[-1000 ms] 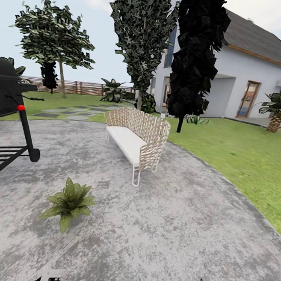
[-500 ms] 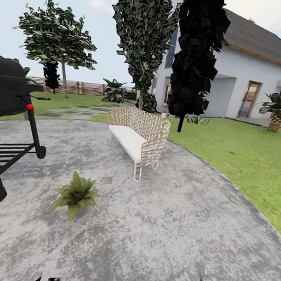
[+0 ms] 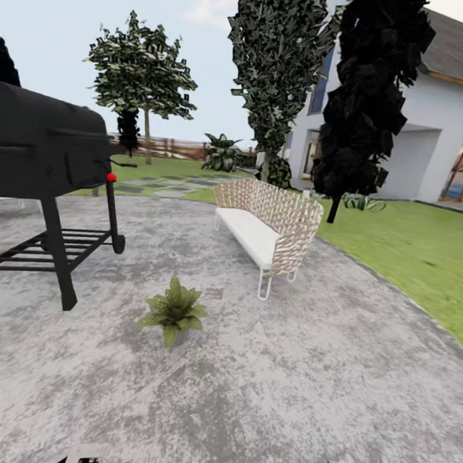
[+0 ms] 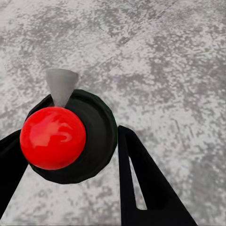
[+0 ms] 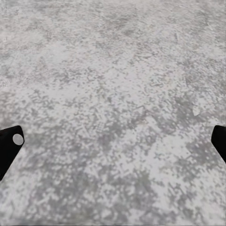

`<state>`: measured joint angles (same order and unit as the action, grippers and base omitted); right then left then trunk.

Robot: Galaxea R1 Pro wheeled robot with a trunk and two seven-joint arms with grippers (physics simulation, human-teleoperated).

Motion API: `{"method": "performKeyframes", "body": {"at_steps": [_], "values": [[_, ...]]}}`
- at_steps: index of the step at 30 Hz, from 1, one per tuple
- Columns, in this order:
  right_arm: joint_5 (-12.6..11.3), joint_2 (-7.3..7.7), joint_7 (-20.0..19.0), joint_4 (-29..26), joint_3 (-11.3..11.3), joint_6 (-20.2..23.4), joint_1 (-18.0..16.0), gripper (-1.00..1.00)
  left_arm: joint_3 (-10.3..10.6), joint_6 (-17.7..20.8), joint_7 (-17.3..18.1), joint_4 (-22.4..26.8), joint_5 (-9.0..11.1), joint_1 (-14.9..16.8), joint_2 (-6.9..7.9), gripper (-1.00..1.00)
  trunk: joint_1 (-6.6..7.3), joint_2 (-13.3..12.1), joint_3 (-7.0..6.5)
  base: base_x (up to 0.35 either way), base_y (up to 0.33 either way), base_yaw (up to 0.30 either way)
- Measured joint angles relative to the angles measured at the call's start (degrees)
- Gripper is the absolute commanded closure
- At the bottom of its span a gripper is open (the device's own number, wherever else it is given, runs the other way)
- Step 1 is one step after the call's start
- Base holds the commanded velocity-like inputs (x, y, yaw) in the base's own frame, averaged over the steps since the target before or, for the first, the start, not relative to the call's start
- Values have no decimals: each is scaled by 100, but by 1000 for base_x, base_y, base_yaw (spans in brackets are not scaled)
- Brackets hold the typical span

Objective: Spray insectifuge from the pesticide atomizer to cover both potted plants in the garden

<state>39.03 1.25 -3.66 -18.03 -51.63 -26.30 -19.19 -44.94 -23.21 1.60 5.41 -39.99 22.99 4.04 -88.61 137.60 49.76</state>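
Now, left gripper (image 4: 70, 136): I read it as clamped on the pesticide atomizer (image 4: 94, 127), 1 finger against each side of the dark body.
Atomizer: seen end-on, red ball on top, grey cone nozzle pointing away from the wrist.
Handling: I judge it light, rigid and smooth, so it could twist in the jaws; the dark body is the place to hold, leaving ball and nozzle free.
Right gripper (image 5: 113, 136): fingers spread wide, nothing between them.
Arm pose: both hang low, wrists looking down on rough grey paving (image 5: 113, 70); the tips peek in at the head view's lower edge.
Potted plant (image 3: 175, 311): 1 of 2, on the paving ahead, left of centre.
Grill (image 3: 41, 146): black, further left.
Bench (image 3: 267, 228): woven, beyond the plant.
Second rosette (image 3: 362, 202): on the lawn by the dark tree, too small to confirm.
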Motion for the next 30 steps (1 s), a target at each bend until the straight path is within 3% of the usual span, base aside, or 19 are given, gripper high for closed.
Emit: {"method": "performKeyframes", "body": {"at_steps": [30], "values": [[6,-1,-8,82,0,0,0,-100,-1,-9,-2,0,0,0,9,100,2,0,0,106,309,278]]}}
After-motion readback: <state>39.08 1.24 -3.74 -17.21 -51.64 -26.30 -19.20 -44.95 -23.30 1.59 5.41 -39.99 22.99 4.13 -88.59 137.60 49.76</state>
